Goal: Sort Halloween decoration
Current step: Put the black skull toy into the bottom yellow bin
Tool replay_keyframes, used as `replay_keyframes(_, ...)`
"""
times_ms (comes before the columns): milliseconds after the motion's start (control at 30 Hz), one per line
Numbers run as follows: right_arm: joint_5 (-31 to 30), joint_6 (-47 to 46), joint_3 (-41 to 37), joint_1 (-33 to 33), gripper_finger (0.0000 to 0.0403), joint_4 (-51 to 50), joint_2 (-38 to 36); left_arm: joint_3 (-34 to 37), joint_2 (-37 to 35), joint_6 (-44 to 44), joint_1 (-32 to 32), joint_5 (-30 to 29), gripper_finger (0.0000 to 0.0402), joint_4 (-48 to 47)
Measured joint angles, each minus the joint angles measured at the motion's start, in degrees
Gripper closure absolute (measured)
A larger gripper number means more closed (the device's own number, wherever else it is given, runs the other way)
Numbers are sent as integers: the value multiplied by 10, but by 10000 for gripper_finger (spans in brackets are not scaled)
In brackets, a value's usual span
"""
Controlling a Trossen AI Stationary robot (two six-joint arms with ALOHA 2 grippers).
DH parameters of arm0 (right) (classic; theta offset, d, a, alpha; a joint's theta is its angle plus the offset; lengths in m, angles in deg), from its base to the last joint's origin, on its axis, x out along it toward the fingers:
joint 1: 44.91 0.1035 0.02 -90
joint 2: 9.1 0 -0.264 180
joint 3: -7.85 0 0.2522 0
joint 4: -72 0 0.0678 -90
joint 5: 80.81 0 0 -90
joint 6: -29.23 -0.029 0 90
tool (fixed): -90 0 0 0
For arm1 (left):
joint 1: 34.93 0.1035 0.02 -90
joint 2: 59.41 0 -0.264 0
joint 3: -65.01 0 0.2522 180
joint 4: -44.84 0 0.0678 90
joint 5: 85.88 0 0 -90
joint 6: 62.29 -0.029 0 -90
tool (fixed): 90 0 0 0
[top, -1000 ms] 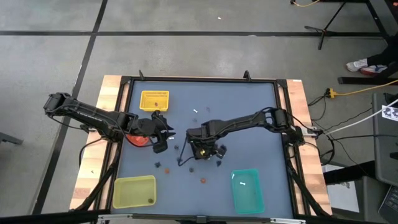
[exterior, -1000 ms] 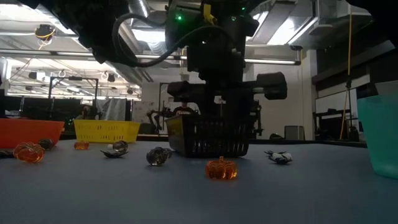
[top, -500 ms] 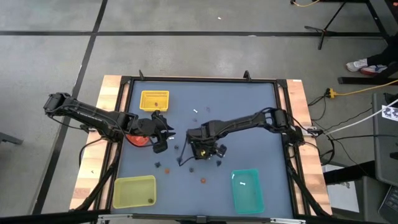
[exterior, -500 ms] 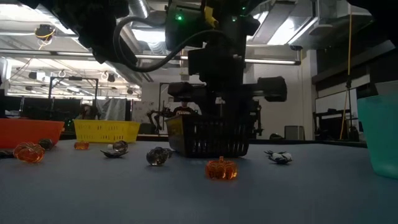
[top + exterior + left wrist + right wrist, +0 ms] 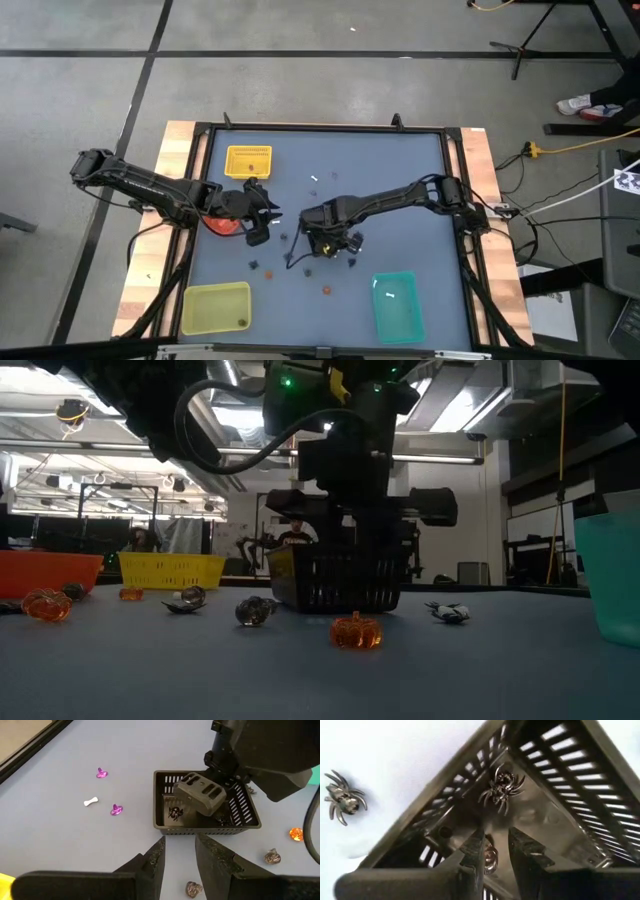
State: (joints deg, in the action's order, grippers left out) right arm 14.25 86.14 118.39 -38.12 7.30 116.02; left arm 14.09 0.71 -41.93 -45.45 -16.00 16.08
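Note:
A black slotted basket (image 5: pixel 205 802) stands mid-table on the blue mat. My right gripper (image 5: pixel 492 852) points down into it, its fingers a little apart. Inside lie a dark spider (image 5: pixel 501 787) in one corner and a dark rounded trinket (image 5: pixel 490 859) in the gap between the fingers. Another spider (image 5: pixel 342 797) lies outside on the mat. My left gripper (image 5: pixel 179 855) hovers open to the basket's left with nothing between its fingers. Orange pumpkins (image 5: pixel 356 631), dark trinkets (image 5: pixel 255 610), purple hats (image 5: pixel 117 809) and a white bone (image 5: pixel 90 801) are scattered around. My right gripper has the dark rounded trinket (image 5: pixel 491 862) in its gap, close against one finger (image 5: pixel 474 851) and apart from the other. I cannot tell whether that finger touches it or it lies on the basket floor below.
A yellow basket (image 5: pixel 248 160) stands at the far left and an orange container (image 5: pixel 222 224) sits under my left arm. A yellow-green tray (image 5: pixel 215 307) is near left and a teal container (image 5: pixel 397 303) near right. Black rails frame the mat.
My right gripper has tipped slightly over the black basket without leaving its place.

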Motion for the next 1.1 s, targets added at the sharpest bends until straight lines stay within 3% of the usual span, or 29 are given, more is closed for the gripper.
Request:
replay_keyframes(200, -25, -36, 0, 0, 311, 18, 0, 0, 0, 0, 0, 0, 310, 0)
replay_keyframes(467, -39, -47, 0, 5, 229, 14, 0, 0, 0, 0, 0, 0, 310, 0)
replay_keyframes(600, -64, -46, 0, 18, 207, 13, 0, 0, 0, 0, 0, 0, 310, 0)
replay_keyframes(833, -99, -38, 0, 26, 204, -3, 0, 0, 0, 0, 0, 0, 310, 0)
replay_keyframes(1100, -101, -40, 24, 26, 230, -14, 1, 0, 0, 0, 0, 0, 310, 0)
